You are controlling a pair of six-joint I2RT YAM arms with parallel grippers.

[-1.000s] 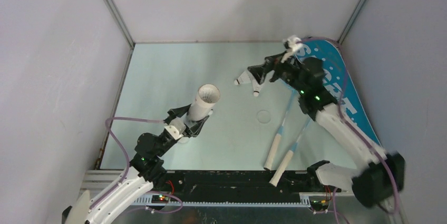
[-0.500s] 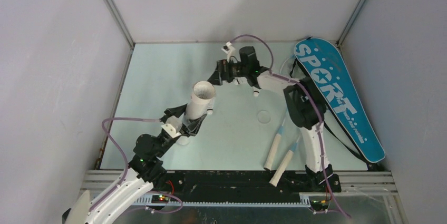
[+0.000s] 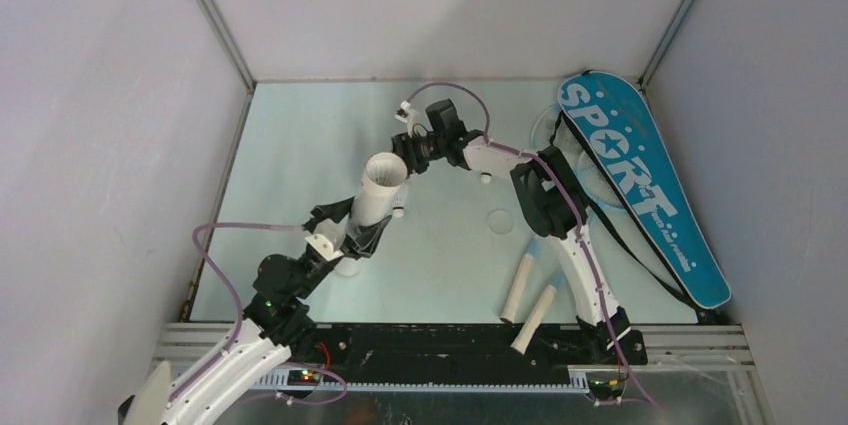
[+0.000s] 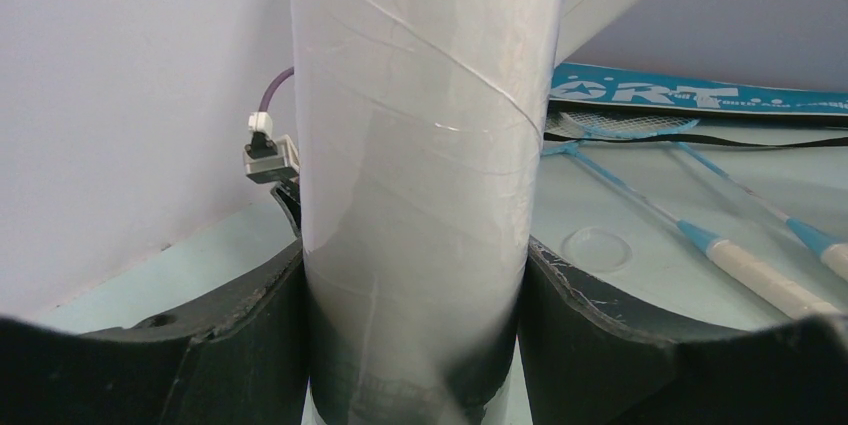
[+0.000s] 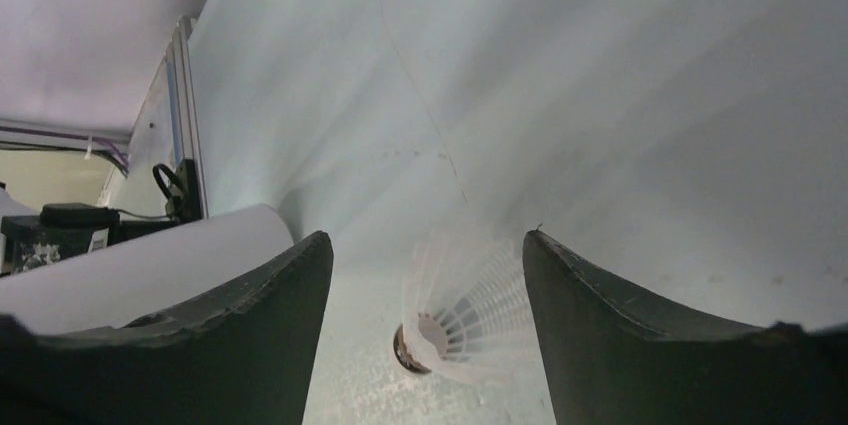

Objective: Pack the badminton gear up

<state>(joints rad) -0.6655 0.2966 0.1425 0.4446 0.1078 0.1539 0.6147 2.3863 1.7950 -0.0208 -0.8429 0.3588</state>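
My left gripper (image 3: 352, 230) is shut on the long white tube (image 3: 378, 195) and holds it tilted, open mouth up; the tube fills the left wrist view (image 4: 420, 145). My right gripper (image 3: 407, 151) is low over the table near the tube. Its jaws stand wide apart in the right wrist view (image 5: 428, 240), with a white feather shuttlecock (image 5: 465, 310) blurred and loose between them. Another shuttlecock (image 3: 485, 178) lies on the table. Two rackets (image 3: 530, 295) lie at the front right, heads under the blue SPORT bag (image 3: 640, 180).
A clear round lid (image 3: 500, 220) lies on the table between the tube and the rackets. The bag's black strap (image 3: 650, 265) trails along its left side. Grey walls close in the table at left, back and right.
My right arm has swung left, from over the bag to near the tube, coming down to a shuttlecock on the table. My left gripper still holds the tube, tilted slightly more left.
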